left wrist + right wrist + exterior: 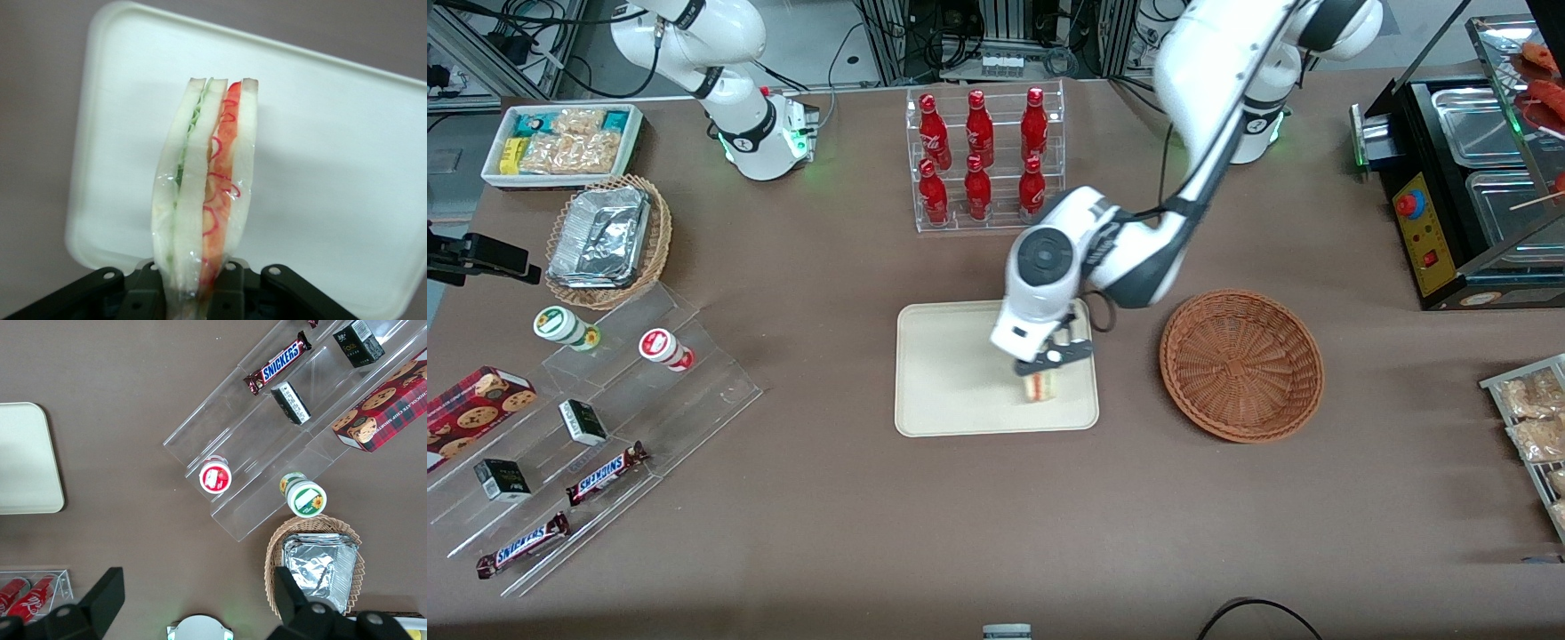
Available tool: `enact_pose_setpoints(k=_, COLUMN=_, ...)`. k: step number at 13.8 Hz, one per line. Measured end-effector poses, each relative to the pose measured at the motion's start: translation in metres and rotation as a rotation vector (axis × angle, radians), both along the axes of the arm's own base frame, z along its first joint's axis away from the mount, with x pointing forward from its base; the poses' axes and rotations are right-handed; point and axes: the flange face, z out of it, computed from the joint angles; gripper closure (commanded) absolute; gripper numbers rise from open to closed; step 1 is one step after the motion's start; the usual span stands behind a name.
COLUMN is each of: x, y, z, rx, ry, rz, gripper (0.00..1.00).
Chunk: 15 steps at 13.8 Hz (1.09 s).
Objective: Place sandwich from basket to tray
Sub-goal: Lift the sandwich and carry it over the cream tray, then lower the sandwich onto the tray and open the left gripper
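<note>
My gripper (pixel 1054 360) hangs over the cream tray (pixel 951 373), near the tray's edge that faces the basket, and it is shut on the sandwich (pixel 1040 385). In the left wrist view the sandwich (pixel 203 187) is a plastic-wrapped wedge of white bread with green and red-orange layers, clamped between the black fingers (pixel 143 290) with the tray (pixel 333 153) beneath it. The reddish-brown wicker basket (pixel 1240 364) stands empty beside the tray, toward the working arm's end of the table.
A clear rack of red bottles (pixel 983 156) stands farther from the front camera than the tray. Acrylic steps with snack bars and cups (pixel 587 427) and a foil-lined wicker basket (pixel 605 240) lie toward the parked arm's end. A black food warmer (pixel 1458 178) sits at the working arm's end.
</note>
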Motion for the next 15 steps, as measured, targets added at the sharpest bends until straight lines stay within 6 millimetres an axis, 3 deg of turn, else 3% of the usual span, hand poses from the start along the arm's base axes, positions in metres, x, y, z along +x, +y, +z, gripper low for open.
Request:
enact_pose_setpoints(k=2, x=-0.018, y=-0.031, z=-0.020, rx=-0.031, ry=-0.027, rz=0.004, gripper=1.00)
enact_pose_setpoints(k=4, x=-0.027, y=-0.048, z=-0.032, rx=-0.036, ry=-0.028, rz=0.004, gripper=1.00)
enact_pose_setpoints(k=7, x=-0.022, y=-0.052, z=-0.036, rx=-0.027, ry=-0.023, rz=0.009, gripper=1.00)
enact_pose_setpoints(k=12, x=-0.004, y=-0.056, z=-0.023, rx=0.065, ry=0.035, rz=0.020, gripper=1.00)
enact_pose_setpoints(k=15, x=0.000, y=-0.060, z=-0.040, rx=0.079, ry=0.036, rz=0.062, gripper=1.00)
